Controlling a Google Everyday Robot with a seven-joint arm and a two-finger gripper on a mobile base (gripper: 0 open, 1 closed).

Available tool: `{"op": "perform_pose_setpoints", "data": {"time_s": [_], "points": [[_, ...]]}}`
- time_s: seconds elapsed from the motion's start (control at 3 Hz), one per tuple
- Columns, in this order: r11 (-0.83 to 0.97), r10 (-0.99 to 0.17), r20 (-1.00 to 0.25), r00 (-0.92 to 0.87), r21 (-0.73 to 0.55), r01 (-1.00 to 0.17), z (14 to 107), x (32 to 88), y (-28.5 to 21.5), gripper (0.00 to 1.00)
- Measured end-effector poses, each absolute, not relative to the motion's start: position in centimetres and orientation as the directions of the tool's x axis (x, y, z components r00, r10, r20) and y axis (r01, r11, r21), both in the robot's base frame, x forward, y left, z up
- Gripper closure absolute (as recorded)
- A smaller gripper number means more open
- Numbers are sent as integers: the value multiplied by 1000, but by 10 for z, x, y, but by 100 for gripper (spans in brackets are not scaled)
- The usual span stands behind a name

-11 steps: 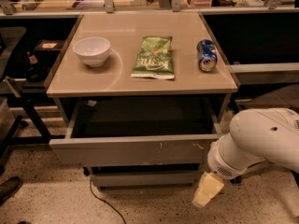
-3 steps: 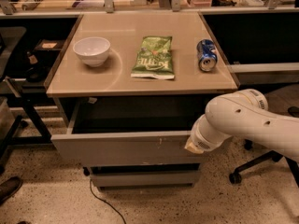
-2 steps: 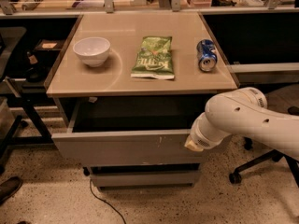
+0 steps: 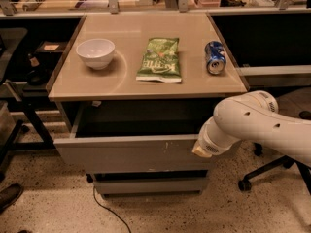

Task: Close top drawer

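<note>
The top drawer (image 4: 126, 154) is a wide, shallow grey metal drawer under the tan table top (image 4: 121, 84). It stands pulled out, with its dark inside showing. Its flat front has small white scratch marks right of centre. My gripper (image 4: 201, 151) is at the end of the white arm (image 4: 252, 123). It sits against the right end of the drawer front. Its tip looks cream-coloured and is mostly hidden by the wrist.
On the table top are a white bowl (image 4: 95, 52), a green chip bag (image 4: 159, 59) and a blue can (image 4: 215, 57) lying on its side. A lower grey drawer front (image 4: 150, 184) sits below. A chair base (image 4: 255, 176) is at the right, a cable (image 4: 107, 210) on the floor.
My arm has moved forward to the right end of the drawer front. Over the last second almost nothing has moved, and the drawer is still open.
</note>
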State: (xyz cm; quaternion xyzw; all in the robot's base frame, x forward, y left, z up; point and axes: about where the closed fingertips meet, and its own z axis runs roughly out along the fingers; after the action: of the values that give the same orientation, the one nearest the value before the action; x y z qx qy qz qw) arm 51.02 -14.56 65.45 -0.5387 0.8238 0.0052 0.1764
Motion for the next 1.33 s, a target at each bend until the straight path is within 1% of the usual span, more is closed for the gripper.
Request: {"op": "perform_pose_setpoints", "data": {"time_s": [0.67, 1.0, 1.33], "points": [[420, -886, -296, -357, -181, -889, 655, 510, -146, 13], [420, -886, -296, -357, -182, -889, 655, 510, -146, 0], [419, -886, -296, -357, -182, -889, 655, 510, -146, 0]]}}
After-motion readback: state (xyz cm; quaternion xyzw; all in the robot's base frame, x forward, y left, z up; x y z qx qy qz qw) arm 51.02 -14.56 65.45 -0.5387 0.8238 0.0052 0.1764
